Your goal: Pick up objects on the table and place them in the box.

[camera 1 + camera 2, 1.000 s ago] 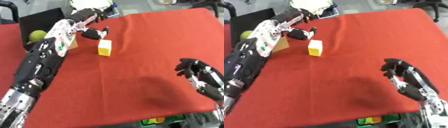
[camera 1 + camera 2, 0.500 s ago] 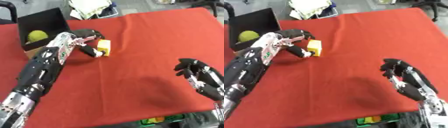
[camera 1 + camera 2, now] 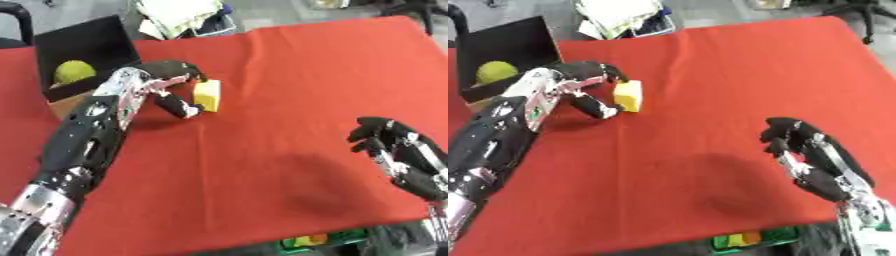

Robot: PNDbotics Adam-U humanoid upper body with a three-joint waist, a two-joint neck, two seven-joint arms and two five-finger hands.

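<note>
A desk (image 3: 289,75) covered in red cloth lies below me. My left hand (image 3: 166,82) reaches in from the left, its fingers and thumb spread around a small yellow block (image 3: 207,95) that stands on the cloth; I cannot tell whether they touch it. Just left of that hand, at the desk's far left corner, sits a black box (image 3: 87,42) with a yellow-green ball (image 3: 73,71) inside. My right hand (image 3: 811,155) rests near the lower right, fingers relaxed and holding nothing, well apart from the block.
</note>
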